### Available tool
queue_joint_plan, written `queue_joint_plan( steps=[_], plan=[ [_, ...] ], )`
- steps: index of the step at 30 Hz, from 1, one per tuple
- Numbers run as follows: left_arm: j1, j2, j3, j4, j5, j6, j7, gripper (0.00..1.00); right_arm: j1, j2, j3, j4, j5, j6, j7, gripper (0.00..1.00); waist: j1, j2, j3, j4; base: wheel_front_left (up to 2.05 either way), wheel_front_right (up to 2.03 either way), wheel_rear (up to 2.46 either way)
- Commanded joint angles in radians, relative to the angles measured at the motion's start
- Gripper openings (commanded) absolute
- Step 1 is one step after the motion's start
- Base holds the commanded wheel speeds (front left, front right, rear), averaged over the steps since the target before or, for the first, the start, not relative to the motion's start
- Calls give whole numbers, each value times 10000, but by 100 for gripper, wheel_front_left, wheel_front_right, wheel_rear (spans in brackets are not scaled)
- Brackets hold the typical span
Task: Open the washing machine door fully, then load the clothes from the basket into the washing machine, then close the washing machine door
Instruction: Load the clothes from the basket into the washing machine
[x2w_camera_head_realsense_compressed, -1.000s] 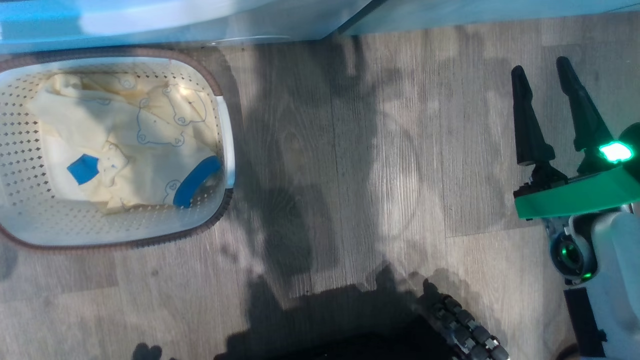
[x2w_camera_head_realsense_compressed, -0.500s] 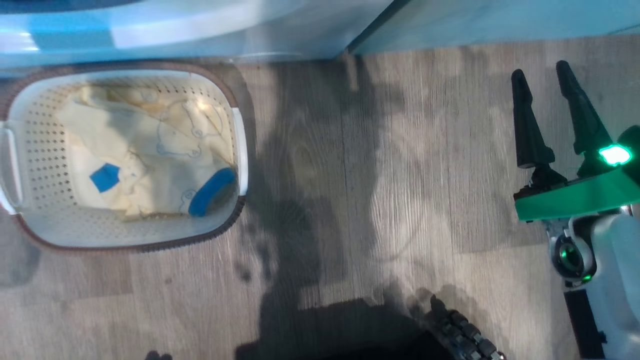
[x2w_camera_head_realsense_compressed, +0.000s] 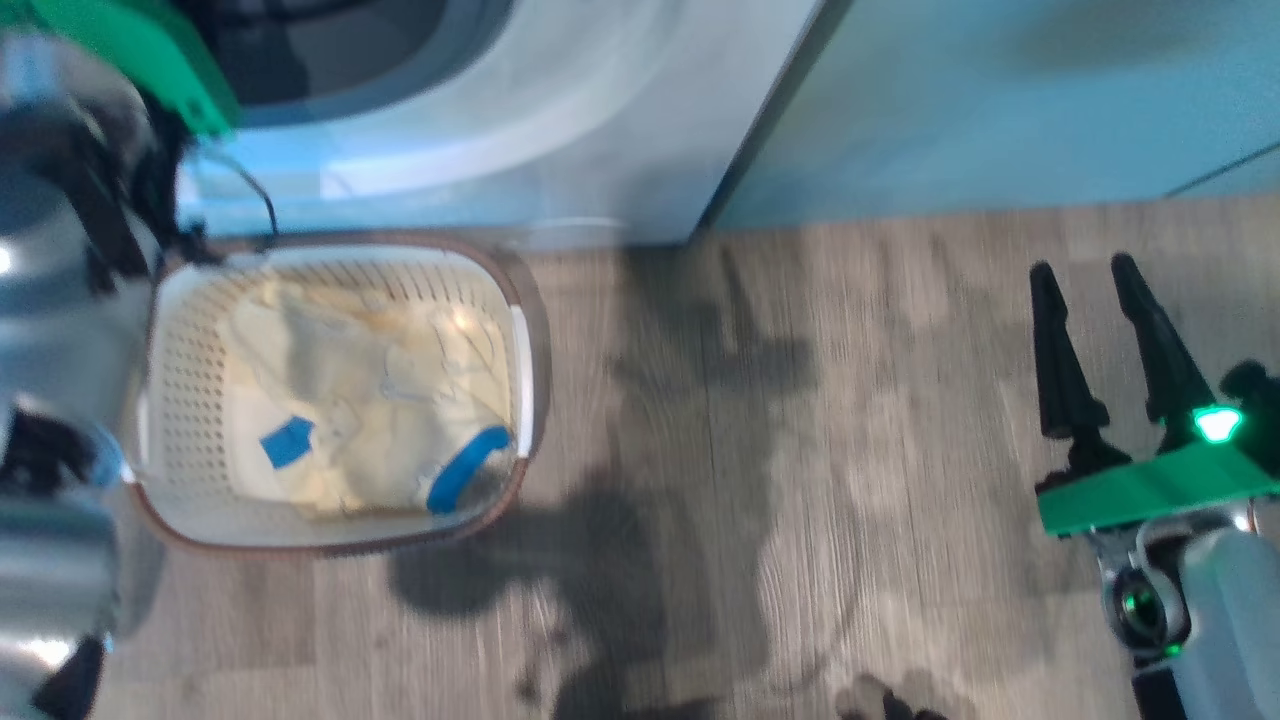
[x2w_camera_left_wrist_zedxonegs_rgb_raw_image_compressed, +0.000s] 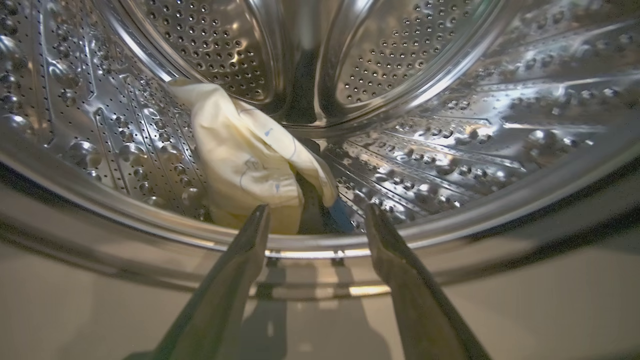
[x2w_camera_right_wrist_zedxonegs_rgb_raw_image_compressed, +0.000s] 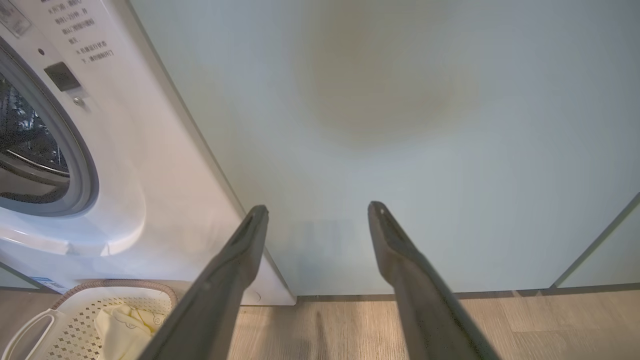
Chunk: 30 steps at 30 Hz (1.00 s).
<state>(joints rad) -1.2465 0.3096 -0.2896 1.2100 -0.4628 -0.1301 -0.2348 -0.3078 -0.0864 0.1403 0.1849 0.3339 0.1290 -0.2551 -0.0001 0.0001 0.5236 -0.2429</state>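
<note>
My left gripper (x2w_camera_left_wrist_zedxonegs_rgb_raw_image_compressed: 316, 215) is open at the mouth of the washing machine (x2w_camera_head_realsense_compressed: 560, 150), its fingers spread just over the lip of the steel drum (x2w_camera_left_wrist_zedxonegs_rgb_raw_image_compressed: 450, 140). A pale yellow garment (x2w_camera_left_wrist_zedxonegs_rgb_raw_image_compressed: 240, 155) lies loose in the drum just beyond the fingertips, touching neither. The basket (x2w_camera_head_realsense_compressed: 535, 330) stands on the floor in front of the machine with more of the clothes (x2w_camera_head_realsense_compressed: 370, 400) in it, showing a blue patch and blue cuff. My right gripper (x2w_camera_head_realsense_compressed: 1082, 267) hangs open and empty over the floor at the right. The washing machine door is out of view.
My left arm (x2w_camera_head_realsense_compressed: 60, 300) runs up the left edge of the head view beside the basket. Teal cabinet fronts (x2w_camera_right_wrist_zedxonegs_rgb_raw_image_compressed: 400, 125) stand right of the machine, facing my right gripper (x2w_camera_right_wrist_zedxonegs_rgb_raw_image_compressed: 317, 208). Wood floor (x2w_camera_head_realsense_compressed: 800, 450) stretches between basket and right arm.
The head camera has tilted up, so the basket and floor sit lower in the picture and the machine's opening shows. My left arm has come into view at the left edge.
</note>
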Motion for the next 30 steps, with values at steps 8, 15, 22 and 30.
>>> queue_joint_plan(
  steps=[8,15,22,30],
  plan=[
    [2015,608,-249,-1176,-713,-5,-252,100,932,-231,-170,-212,-80,17,-67,100,1,-1,-1689,312,0,0,0],
    [4293,877,542,-3165,-1219,-5,-266,100,1564,-277,-474,-221,-111,17,-67,100,1,-1,-2623,540,0,0,0],
    [6742,809,1650,-5316,-645,29,-268,100,2138,-227,-726,-210,-163,17,-67,100,1,-1,-3353,831,0,0,0],
    [8885,332,2488,-6937,-255,5,-269,100,2719,-155,-841,-186,-185,17,-67,100,1,-1,-4101,1108,0,0,0]
  ],
)
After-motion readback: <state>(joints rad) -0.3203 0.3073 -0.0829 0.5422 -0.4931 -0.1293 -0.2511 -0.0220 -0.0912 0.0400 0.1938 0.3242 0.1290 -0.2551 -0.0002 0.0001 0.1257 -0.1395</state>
